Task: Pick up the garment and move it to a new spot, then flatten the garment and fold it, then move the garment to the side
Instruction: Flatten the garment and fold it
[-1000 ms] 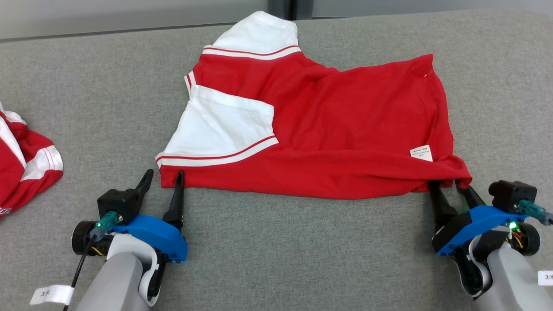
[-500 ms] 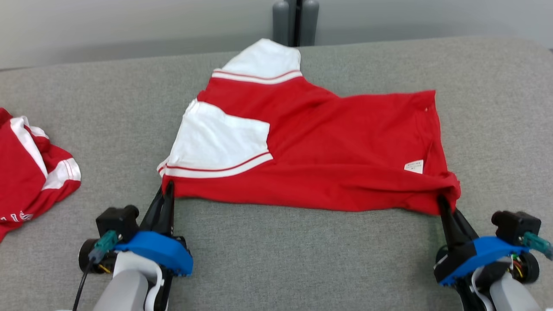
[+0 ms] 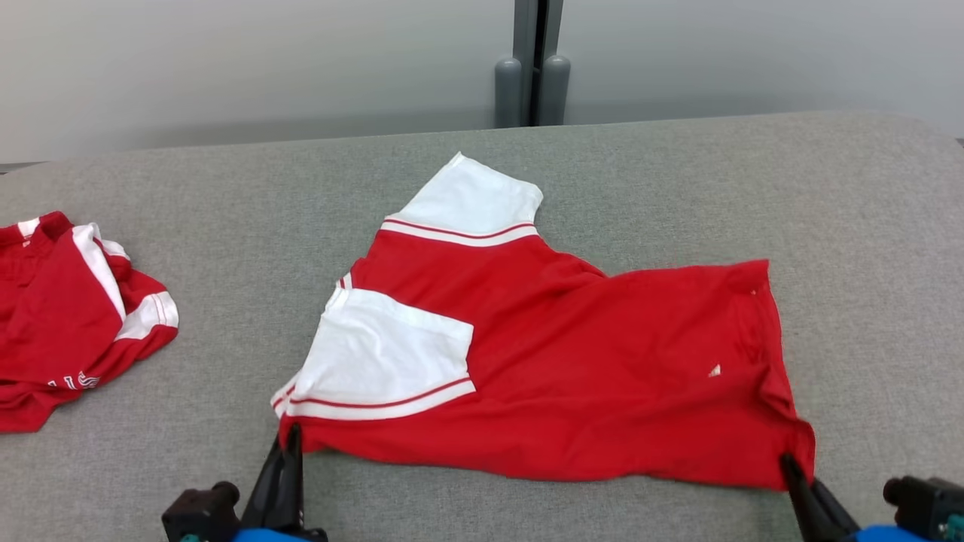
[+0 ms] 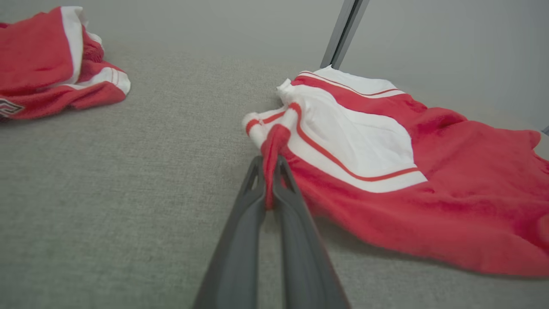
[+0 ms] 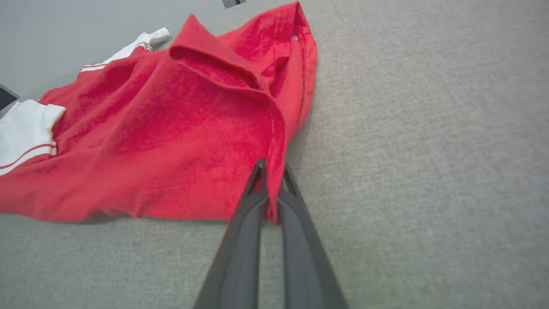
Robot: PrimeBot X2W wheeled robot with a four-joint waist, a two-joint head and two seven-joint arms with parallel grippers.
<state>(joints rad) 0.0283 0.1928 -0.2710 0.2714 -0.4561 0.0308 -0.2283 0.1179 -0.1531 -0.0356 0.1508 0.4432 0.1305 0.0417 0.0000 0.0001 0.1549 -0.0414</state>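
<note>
Head view: the garment (image 3: 557, 361) lies centre frame on the grey surface (image 3: 226, 226), sleeves toward upper left, body running right. Your left hand (image 3: 290, 452), bottom left, is clamped on the near left corner, just under the white sleeve (image 3: 392, 354). Your right hand (image 3: 791, 468), bottom right, is clamped on the near right corner. This reads as the end of a short two-corner pull to straighten the near edge. Open both hands at the same time, so the near edge stays straight. The spare garment (image 3: 68, 316) sits at the left edge, well apart. Don't sweep toward it.

Left wrist view: the fingers are closed on a thin bunch of red cloth, with the striped cuff (image 4: 266, 122) just past the tips. The bite looks narrow. A jerk could strip it out.

Right wrist view: the fingers are closed on the hem corner. A raised ridge of cloth (image 5: 214, 68) stands above them, upper centre of frame. I can't tell whether both layers are caught. Check as you let go, and if a lower layer was left free, regrip. Expect that ridge to need smoothing once the garment is laid over.
</note>
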